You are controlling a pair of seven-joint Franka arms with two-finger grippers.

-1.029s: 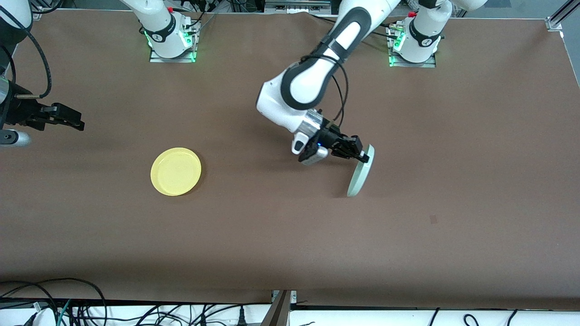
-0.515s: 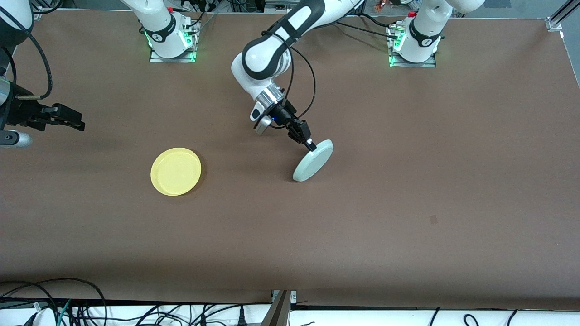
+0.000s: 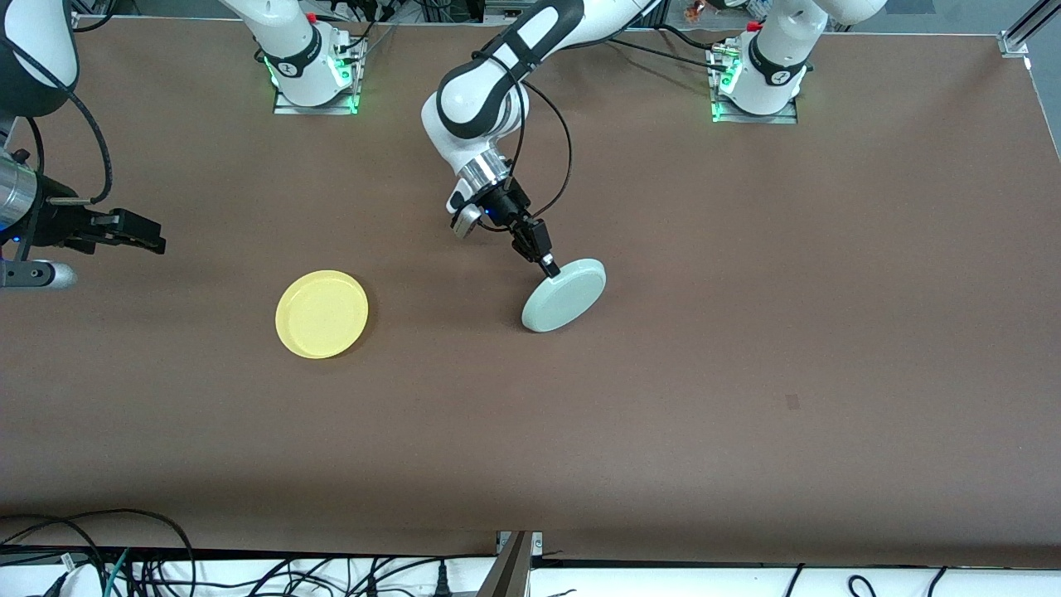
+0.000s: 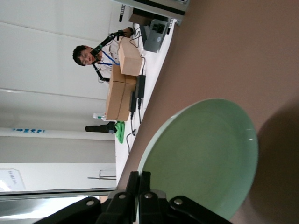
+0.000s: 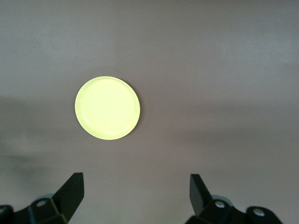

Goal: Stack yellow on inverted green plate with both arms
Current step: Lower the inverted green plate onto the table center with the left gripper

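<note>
My left gripper (image 3: 549, 267) is shut on the rim of the pale mint-green plate (image 3: 565, 294) and holds it tilted over the middle of the table, its underside turned toward the front camera. The left wrist view shows the plate's hollow face (image 4: 205, 158) with the rim pinched in my left gripper (image 4: 139, 181). The yellow plate (image 3: 322, 313) lies flat, rim up, toward the right arm's end. My right gripper (image 3: 153, 244) is open and empty, up in the air at that end, with the yellow plate (image 5: 107, 108) in its wrist view beyond my right gripper (image 5: 136, 183).
The brown table (image 3: 746, 373) has a small dark mark (image 3: 793, 402) toward the left arm's end. Cables (image 3: 124, 564) hang along the table's edge nearest the front camera.
My left arm has swung the green plate toward the right arm's end and turned it from edge-on to nearly underside up. My right gripper has shifted slightly.
</note>
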